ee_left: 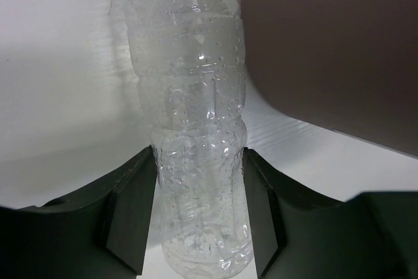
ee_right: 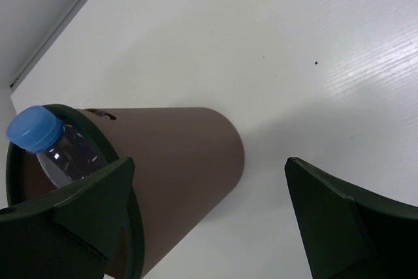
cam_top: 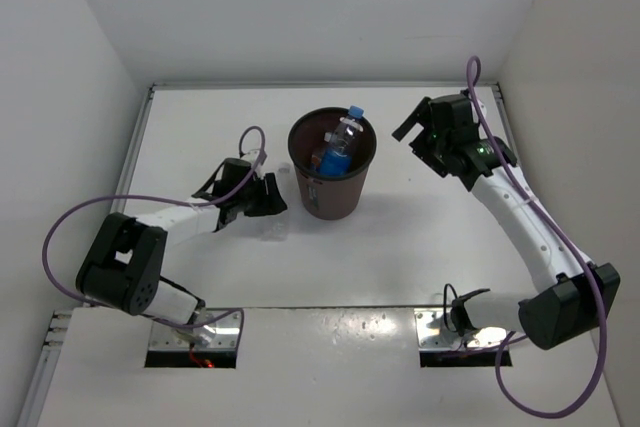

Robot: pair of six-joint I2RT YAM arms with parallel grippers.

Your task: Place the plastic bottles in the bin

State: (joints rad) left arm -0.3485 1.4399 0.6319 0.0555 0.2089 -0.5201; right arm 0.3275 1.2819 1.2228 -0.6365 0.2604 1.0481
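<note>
Top view: the bin holds a blue-capped bottle. The left gripper is low beside it, and the right gripper is empty, jaws apart.

Left wrist — only here do the jaws show clamped on the clear bottle, just beside the bin. Slick and crushable, it may slip or catch the rim.

Right wrist — the blue-capped bottle pokes above the rim.

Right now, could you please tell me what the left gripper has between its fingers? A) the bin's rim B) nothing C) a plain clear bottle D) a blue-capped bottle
C: the left wrist view shows the left gripper closed against both sides of the plain clear bottle.
</note>
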